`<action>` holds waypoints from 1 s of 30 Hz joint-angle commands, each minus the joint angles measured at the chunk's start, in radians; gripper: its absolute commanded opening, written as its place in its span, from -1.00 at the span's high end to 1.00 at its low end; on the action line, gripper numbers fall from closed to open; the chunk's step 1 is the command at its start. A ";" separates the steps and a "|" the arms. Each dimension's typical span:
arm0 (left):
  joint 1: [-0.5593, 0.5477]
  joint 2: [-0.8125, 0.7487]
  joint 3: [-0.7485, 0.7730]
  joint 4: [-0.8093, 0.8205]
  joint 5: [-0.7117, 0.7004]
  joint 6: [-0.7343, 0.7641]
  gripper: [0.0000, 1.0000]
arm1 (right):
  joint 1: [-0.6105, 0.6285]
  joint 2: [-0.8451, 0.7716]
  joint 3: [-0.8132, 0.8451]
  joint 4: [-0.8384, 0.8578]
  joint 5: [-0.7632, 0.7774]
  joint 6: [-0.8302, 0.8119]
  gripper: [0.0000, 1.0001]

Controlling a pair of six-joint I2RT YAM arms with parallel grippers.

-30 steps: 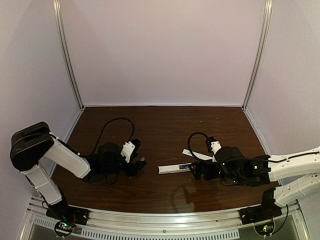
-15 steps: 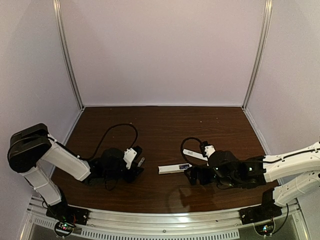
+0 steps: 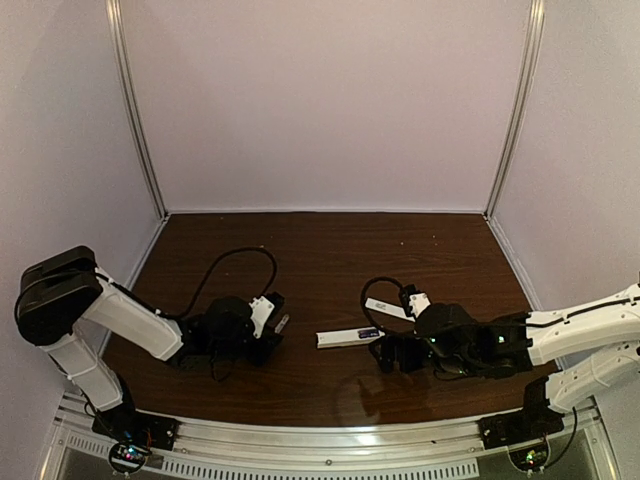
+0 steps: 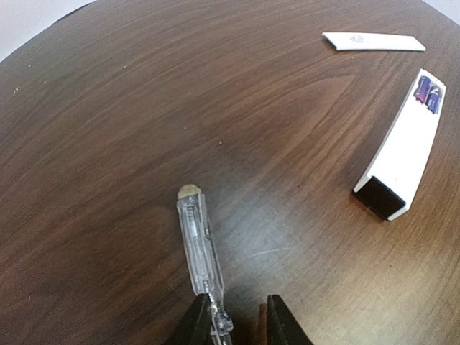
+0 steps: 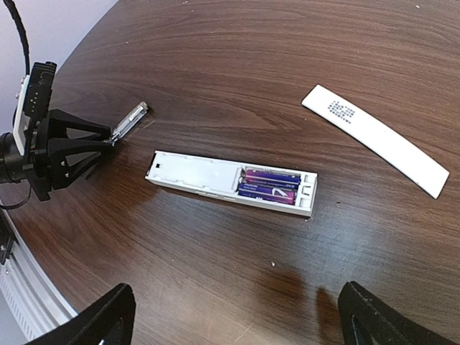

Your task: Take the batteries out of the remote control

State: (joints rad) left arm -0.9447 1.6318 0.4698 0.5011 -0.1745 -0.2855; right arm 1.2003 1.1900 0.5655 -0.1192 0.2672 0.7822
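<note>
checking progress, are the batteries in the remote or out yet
In. Two purple batteries sit side by side in the remote control, whose compartment is open; its cover lies apart.

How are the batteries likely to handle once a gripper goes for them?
The batteries are small, smooth cylinders, so once free they would probably roll on the flat table. They sit side by side, sunk in the open remote control, so pinching one looks awkward; prying seems likelier. Their glossy wrap may slip in a grip.

The remote control (image 5: 215,180) lies open, two batteries (image 5: 269,185) (purple, side by side) in its compartment, cover (image 5: 377,138) apart
</note>
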 commanded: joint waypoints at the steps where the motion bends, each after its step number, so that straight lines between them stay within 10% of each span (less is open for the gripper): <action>1: -0.004 0.020 0.022 -0.014 -0.032 -0.015 0.44 | 0.009 -0.005 0.013 -0.019 0.029 0.009 -0.99; 15: -0.004 0.045 0.043 -0.055 -0.092 -0.041 0.41 | 0.020 -0.004 0.018 -0.022 0.034 0.009 -0.99; 30: -0.004 0.039 0.060 -0.036 -0.007 -0.002 1.00 | 0.023 0.000 0.029 -0.027 0.052 -0.020 -0.99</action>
State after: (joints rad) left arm -0.9447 1.6630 0.5034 0.4427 -0.2276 -0.3111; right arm 1.2171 1.1896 0.5655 -0.1249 0.2890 0.7876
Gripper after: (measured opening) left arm 0.097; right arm 0.996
